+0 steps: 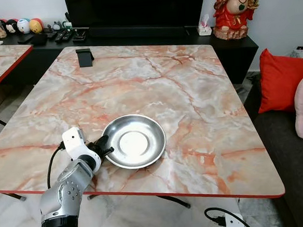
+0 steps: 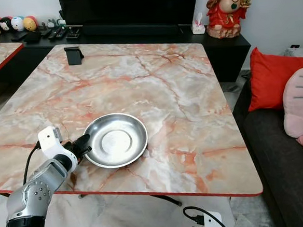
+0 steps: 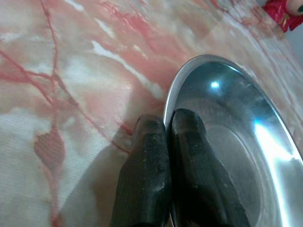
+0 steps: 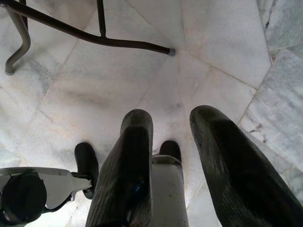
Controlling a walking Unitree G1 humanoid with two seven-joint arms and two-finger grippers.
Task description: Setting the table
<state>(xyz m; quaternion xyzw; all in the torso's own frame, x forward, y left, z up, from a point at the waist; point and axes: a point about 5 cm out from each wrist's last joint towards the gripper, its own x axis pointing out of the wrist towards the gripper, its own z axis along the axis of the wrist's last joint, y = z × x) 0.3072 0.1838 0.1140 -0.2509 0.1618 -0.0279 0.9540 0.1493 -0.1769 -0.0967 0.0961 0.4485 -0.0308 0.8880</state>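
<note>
Left gripper fingers clenched on the steel plate rim, one inside, one outside. Lower it flat onto the bench before releasing. Right gripper fingers parted, idle.

Silver left arm with screws — white wrist block, black cable, black-fingered left pincer.

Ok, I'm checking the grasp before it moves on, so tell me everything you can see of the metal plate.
The metal plate is a round, shallow dish of shiny silver metal with a flat centre and a raised rim, empty and reflecting light. It is held right way up, slightly tilted, just above the marble-patterned table, near the robot's edge. The left gripper is shut on its rim at the robot's left side, one finger inside and one outside.
</note>
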